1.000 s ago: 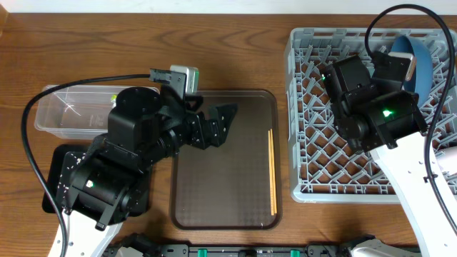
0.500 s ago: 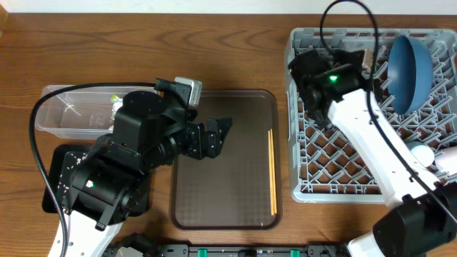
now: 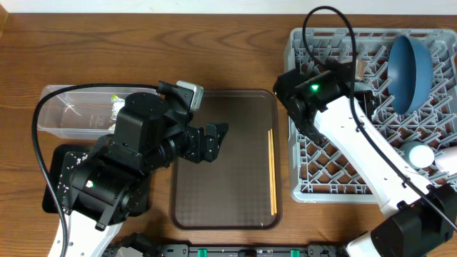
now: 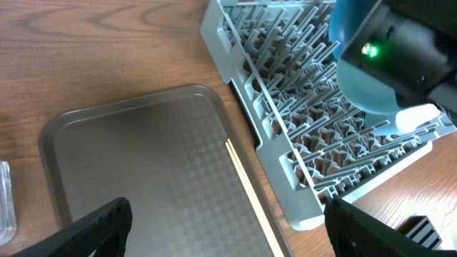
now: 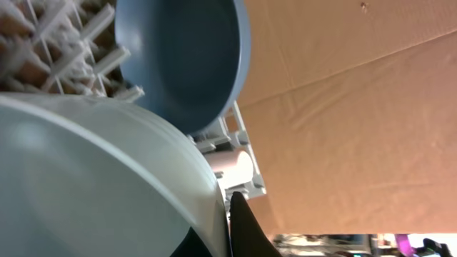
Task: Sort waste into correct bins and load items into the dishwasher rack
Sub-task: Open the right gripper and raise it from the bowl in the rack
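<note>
The chopsticks [image 3: 272, 171] [image 4: 250, 193] lie along the right side of the brown serving tray [image 3: 214, 207]. My left gripper [image 3: 213, 143] [image 4: 228, 232] hangs open over the tray's middle, left of them, holding nothing. The blue bowl [image 3: 410, 64] [image 5: 186, 57] stands on edge in the grey dishwasher rack [image 3: 294, 143] [image 4: 271, 143]. A white bowl [image 3: 418, 153] and a pinkish-white cup [image 3: 448, 153] [image 5: 232, 168] sit at the rack's right. My right arm [image 3: 314, 93] is over the rack's left edge. Its gripper [image 5: 227, 227] is shut, tight against a pale rounded surface.
The clear tub [image 3: 64, 118] at the far left holds crumpled paper with a green wrapper [image 3: 114, 103]. The black tray [image 3: 51, 196] lies under my left arm. A cardboard wall stands beyond the rack in the right wrist view.
My right arm swung left from above the blue bowl to the rack's left edge, uncovering the upright bowl. My left gripper drew back slightly, still open.
</note>
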Action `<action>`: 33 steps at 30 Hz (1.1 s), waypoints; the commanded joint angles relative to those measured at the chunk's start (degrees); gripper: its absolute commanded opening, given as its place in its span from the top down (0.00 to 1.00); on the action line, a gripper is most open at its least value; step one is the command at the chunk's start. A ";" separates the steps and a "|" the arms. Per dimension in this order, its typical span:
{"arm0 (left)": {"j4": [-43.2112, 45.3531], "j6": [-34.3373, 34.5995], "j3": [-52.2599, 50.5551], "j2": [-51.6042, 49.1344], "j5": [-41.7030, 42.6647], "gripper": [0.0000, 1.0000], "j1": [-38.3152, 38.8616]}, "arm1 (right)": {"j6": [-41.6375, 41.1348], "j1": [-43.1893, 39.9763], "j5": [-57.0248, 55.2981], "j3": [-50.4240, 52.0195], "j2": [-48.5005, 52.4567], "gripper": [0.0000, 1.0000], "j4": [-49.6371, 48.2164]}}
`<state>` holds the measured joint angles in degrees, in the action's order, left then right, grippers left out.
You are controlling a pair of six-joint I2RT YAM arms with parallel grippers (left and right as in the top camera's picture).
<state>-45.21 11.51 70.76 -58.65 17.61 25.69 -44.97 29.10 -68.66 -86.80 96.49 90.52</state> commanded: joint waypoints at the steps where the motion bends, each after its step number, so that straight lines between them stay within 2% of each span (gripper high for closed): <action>1: -0.66 -1.46 0.72 0.35 -0.74 0.13 0.11 | -0.09 -2.01 -5.90 -0.52 0.66 0.99 -3.06; 3: -1.07 -1.46 0.72 0.35 -0.74 0.13 0.11 | 2.03 -3.56 -8.48 -0.52 1.68 0.99 -6.45; 8: -1.70 -1.46 0.72 0.35 -0.74 0.13 0.11 | 16.41 -5.68 -19.10 -0.50 5.81 0.99 -17.64; 11: -2.34 -1.46 0.72 0.35 -0.74 0.13 0.11 | 22.91 -5.73 -20.87 -0.52 7.39 0.99 -24.04; 19: -3.85 -1.46 0.72 0.35 -0.74 0.13 0.11 | 52.30 -7.41 -22.14 -0.50 11.04 0.99 -49.48; 22: -4.52 -1.46 0.72 0.35 -0.76 0.13 0.11 | 56.54 -7.54 -22.12 -0.50 11.67 0.99 -52.02; 33: -4.72 -2.14 0.72 0.35 -0.76 0.12 0.11 | 57.51 -6.73 -22.14 0.22 14.10 0.99 -50.21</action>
<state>-49.74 10.46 70.76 -58.65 17.61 25.69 11.14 22.04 -88.62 -86.78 109.78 40.18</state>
